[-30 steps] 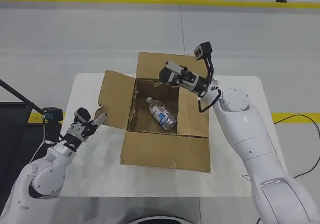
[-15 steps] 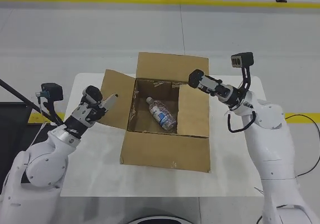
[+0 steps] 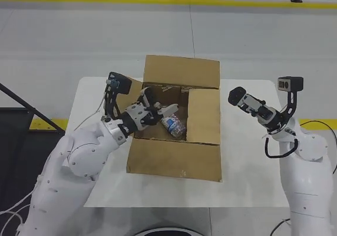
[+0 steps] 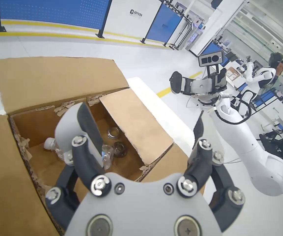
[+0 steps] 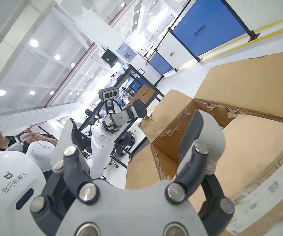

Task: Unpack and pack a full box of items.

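1. Box point(image 3: 174, 158): brown cardboard, standing at mid-bench point(image 3: 92, 88) with its top open. The far flap point(image 3: 182, 71) is raised towards the far edge, and the right flap point(image 3: 204, 118) is folded in over the opening.
2. Bottle point(image 3: 173, 125): clear plastic with a white cap, lying on its side on the box floor near the middle.
3. Pale ring point(image 4: 113, 132) and dark ring point(image 4: 120, 148): small items on the box floor beside the bottle. What they are cannot be told.
4. Left claw point(image 3: 158, 101): released, fingers spread wide, poised over the left side of the opening above the bottle and gripping nothing.
5. Right claw point(image 3: 239, 95): released and empty, held over the right part of the bench beside the box's right wall and not touching it.
6. Hazards, as judged:
   - The bottle is round and lying down, so a finger landing off-centre could roll it away.
   - Its thin wall may buckle under a hard squeeze.
   - The spread fingers may catch the left wall or the torn rim on the way down.
   - Nothing braces the box, so a snag could drag it across the bench.
   - The inward right flap narrows the way out for a lifted bottle.
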